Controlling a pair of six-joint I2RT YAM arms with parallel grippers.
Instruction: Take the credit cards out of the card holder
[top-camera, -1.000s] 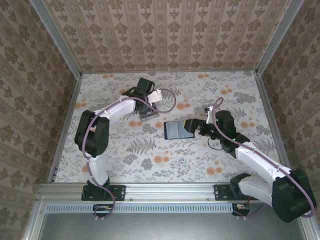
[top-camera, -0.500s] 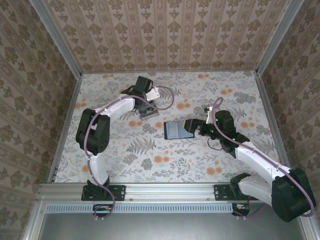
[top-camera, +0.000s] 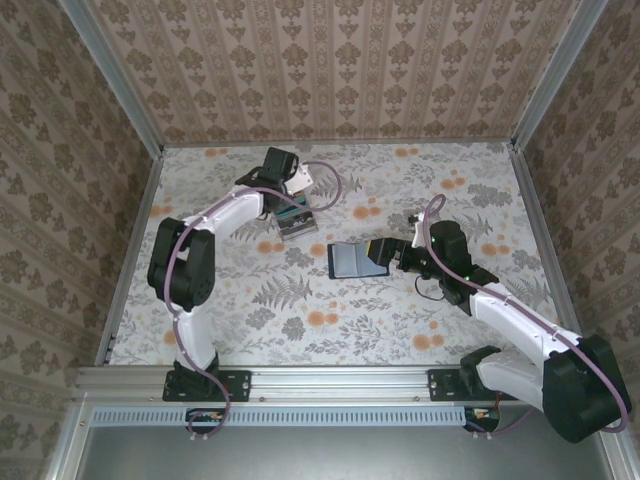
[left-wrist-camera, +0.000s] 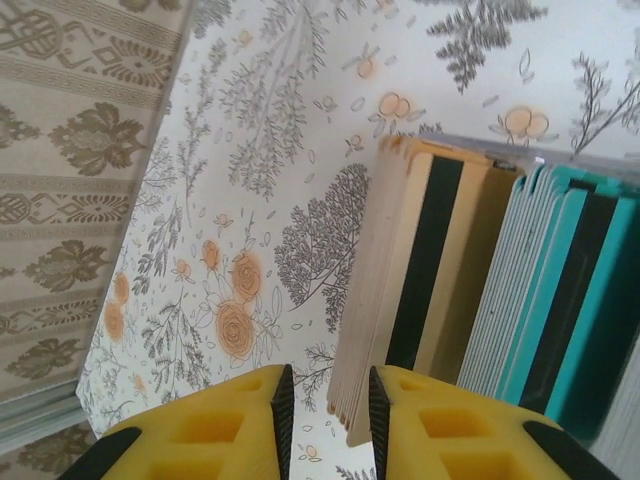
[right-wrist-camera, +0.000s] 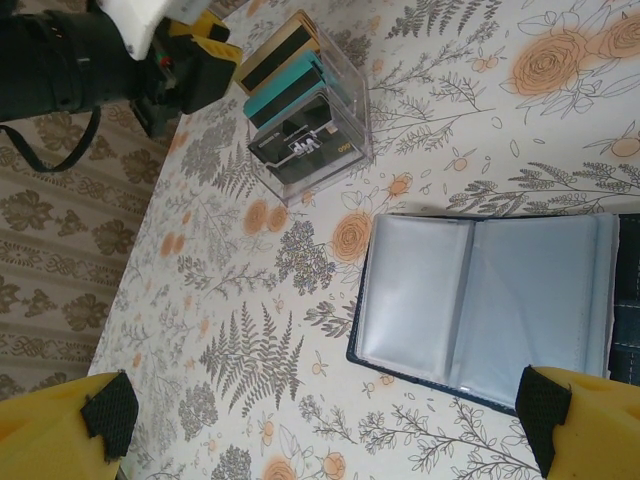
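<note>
While the right tool (right-wrist-camera: 320, 425) gapes over the card holder (right-wrist-camera: 480, 300), the left tool (left-wrist-camera: 328, 420) is only partly open.

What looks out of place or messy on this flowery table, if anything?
Nothing stands out. The card holder lies open on the table, its pockets apparently empty. The credit cards stand neatly in the clear rack, and nothing is spilled or damaged.

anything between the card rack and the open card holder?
Nothing. In the right wrist view, bare floral table lies between the card rack and the card holder.
</note>
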